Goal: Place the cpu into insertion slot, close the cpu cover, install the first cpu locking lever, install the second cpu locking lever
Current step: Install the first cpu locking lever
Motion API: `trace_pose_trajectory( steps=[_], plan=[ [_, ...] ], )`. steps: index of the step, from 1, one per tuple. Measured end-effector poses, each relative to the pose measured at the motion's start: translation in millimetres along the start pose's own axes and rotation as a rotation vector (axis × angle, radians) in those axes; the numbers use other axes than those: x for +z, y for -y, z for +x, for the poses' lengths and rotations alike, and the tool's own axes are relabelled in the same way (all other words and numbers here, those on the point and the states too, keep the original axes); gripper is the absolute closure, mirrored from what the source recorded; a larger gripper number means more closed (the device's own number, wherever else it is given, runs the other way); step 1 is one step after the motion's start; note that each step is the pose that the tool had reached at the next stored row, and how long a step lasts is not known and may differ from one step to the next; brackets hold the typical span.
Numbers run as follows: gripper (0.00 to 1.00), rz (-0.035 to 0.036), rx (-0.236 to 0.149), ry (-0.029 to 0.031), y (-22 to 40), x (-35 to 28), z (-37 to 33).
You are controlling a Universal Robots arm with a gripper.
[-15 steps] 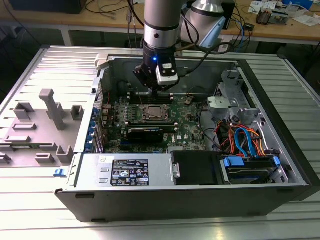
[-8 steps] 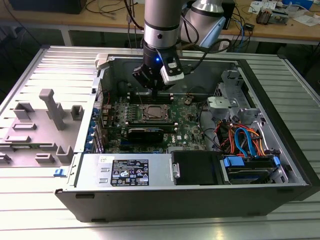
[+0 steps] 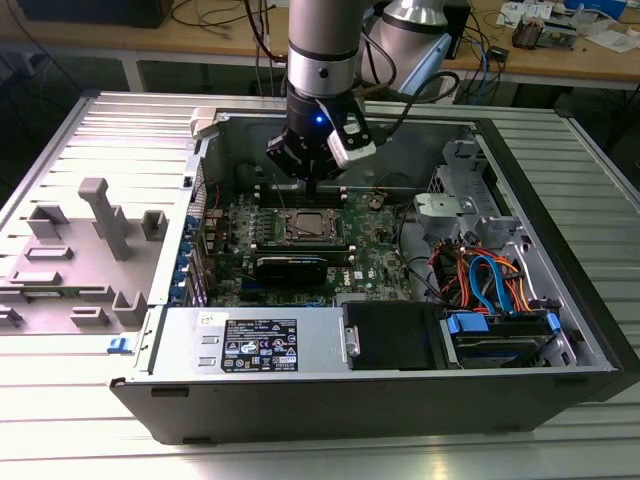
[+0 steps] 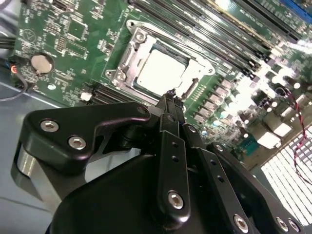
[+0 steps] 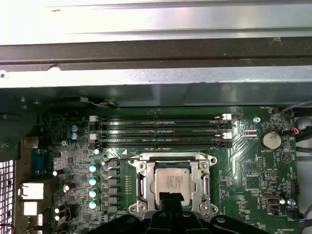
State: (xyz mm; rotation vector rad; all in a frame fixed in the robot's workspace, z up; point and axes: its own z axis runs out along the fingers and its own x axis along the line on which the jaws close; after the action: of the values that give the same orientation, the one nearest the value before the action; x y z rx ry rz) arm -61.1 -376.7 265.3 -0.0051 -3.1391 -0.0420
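The cpu [image 5: 174,181] lies flat in the insertion slot [image 5: 169,157] on the green board, its silver-grey top facing up. The cpu cover [image 5: 202,181], a silvery frame, lies down around the chip, which shows through its window. In the second wrist view the cpu [image 4: 161,73] is just beyond my gripper [image 4: 170,95], whose fingers are shut together with nothing between them. My gripper [image 3: 318,183] hangs just above the far edge of the socket [image 3: 308,225] in the exterior view. How the locking levers stand is not clear.
Long black memory slots [image 5: 161,131] run just beyond the socket, with the case wall [image 5: 156,78] behind them. A long black card [image 3: 290,268] lies in front of the socket. A power supply [image 3: 255,345] and coloured cables [image 3: 480,280] fill the case's near side.
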Motion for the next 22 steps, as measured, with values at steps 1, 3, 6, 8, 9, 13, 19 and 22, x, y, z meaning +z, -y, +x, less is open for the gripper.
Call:
trace_pose_trajectory(
  steps=[1,3,6,8,9,13,19,22],
  plan=[
    [0.89,-0.0001,-0.002,0.0162,0.0,0.0,0.0],
    [0.89,-0.0003,-0.005,0.0411,0.0,0.0,0.3],
    [0.89,-0.0006,-0.008,0.0456,0.1,0.0,4.7],
    [0.89,-0.0024,-0.008,0.0465,0.1,0.0,12.3],
    [0.89,-0.0030,-0.008,0.0473,0.1,0.0,17.1],
    [0.89,-0.0035,-0.008,0.0484,0.1,0.0,26.5],
    [0.89,-0.0035,-0.008,0.0490,0.1,0.0,30.4],
    [0.89,-0.0037,-0.008,0.0490,0.1,0.0,30.8]
  ],
)
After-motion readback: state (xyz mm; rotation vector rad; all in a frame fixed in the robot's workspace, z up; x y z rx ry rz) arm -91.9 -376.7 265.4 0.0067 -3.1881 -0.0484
